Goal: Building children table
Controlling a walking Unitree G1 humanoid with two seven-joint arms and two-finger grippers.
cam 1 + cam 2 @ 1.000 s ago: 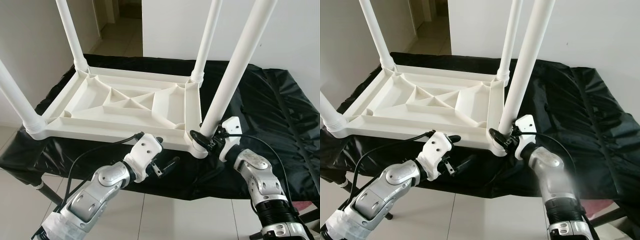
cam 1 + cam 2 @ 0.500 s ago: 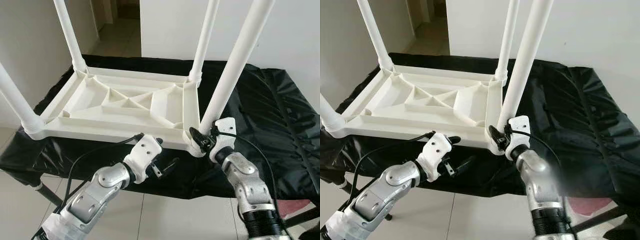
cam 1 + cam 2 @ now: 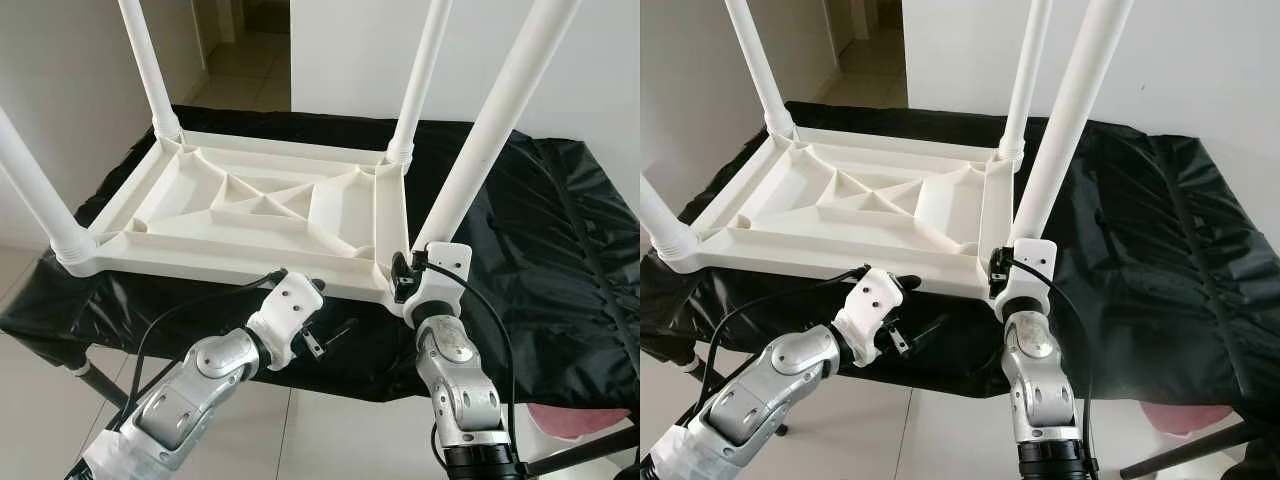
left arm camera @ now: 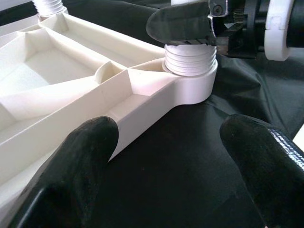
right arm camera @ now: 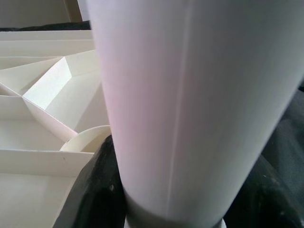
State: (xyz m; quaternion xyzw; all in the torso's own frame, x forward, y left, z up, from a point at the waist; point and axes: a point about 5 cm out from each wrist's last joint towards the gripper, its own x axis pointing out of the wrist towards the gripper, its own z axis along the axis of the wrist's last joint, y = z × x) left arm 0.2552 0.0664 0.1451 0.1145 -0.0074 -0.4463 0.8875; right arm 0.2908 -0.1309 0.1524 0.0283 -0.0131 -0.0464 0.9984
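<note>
- I see the white plastic children's table (image 3: 250,215) lying upside down on a black sheet (image 3: 540,230) that covers a raised surface, its ribbed underside facing up
- Four white legs stand up from its corners: the far-left leg (image 3: 145,65), the far-right leg (image 3: 425,70), the near-left leg (image 3: 35,190) and the near-right leg (image 3: 495,130), which leans a little to the right as it rises
- My right gripper (image 3: 403,277) is at the near-right corner, right at the foot of the near-right leg; in the right wrist view its two black fingers (image 5: 95,190) sit on either side of the white tube and press against it, so it is pinching that leg just above the socket
- In the left wrist view I can see the ridged collar (image 4: 190,59) of that leg seated in the round corner socket, with one black finger of the right gripper lying against it
- My left gripper (image 3: 325,335) hovers in front of the table's near edge, below the rim and over the hanging black sheet; its fingers (image 4: 76,175) are spread wide apart and hold nothing, one of them close to the table's side wall
- Pale floor tiles (image 3: 330,440) show beneath the arms
</note>
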